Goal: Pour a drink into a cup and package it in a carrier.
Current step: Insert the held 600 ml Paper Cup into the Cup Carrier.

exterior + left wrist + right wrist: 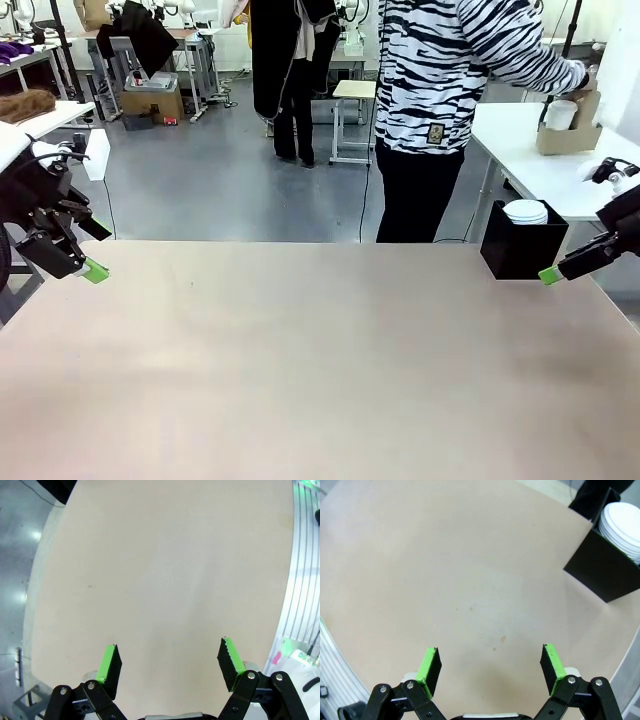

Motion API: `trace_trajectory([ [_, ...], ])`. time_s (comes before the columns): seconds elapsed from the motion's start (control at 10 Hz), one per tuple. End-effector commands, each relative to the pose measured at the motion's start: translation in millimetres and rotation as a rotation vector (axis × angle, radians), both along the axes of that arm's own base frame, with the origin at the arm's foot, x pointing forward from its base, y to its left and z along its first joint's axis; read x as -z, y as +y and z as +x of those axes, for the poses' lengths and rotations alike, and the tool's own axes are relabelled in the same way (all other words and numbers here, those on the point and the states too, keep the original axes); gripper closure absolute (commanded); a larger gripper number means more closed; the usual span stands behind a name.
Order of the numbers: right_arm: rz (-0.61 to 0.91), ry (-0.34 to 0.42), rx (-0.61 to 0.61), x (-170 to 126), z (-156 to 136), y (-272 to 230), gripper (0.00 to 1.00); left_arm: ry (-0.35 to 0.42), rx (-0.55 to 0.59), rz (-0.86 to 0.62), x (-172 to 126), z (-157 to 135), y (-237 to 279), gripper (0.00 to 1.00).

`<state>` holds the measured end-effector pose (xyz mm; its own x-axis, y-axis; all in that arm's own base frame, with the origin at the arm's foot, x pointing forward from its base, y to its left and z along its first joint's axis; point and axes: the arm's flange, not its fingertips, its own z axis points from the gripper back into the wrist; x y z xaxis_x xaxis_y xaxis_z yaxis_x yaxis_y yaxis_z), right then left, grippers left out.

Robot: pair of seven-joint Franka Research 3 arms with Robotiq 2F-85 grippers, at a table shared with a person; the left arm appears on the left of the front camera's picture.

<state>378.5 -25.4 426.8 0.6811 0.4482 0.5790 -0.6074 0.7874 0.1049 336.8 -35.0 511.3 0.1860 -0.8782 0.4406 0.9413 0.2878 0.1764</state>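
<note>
Your front view looks across the surface (320, 360) toward the black box (522, 250) at its far right corner. Both wrist views look steeply down, close; the right shares that box (607, 570).

A matt, smooth beige table (320, 360) is seen beside a matt black box (522, 250) of smooth white plastic-looking lids (525, 211); a brown cardboard carrier (568, 130) is glimpsed behind.

No text, label, brand, number or sign can be read anywhere; the small square patch (435, 134) on the person's striped top (440, 70) is too small and blurred to make out.
</note>
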Motion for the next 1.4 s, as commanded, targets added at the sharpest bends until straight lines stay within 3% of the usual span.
trace_trajectory([
  [0.0, 0.025, -0.024, -0.022, 2.7, 1.5, -1.8, 0.00, -0.001, 0.017, -0.020, 1.2, -0.7, 1.3, 0.04],
  [1.3, 0.025, -0.024, -0.022, 2.7, 1.5, -1.8, 0.00, -0.001, 0.017, -0.020, 1.2, -0.7, 1.3, 0.04],
])
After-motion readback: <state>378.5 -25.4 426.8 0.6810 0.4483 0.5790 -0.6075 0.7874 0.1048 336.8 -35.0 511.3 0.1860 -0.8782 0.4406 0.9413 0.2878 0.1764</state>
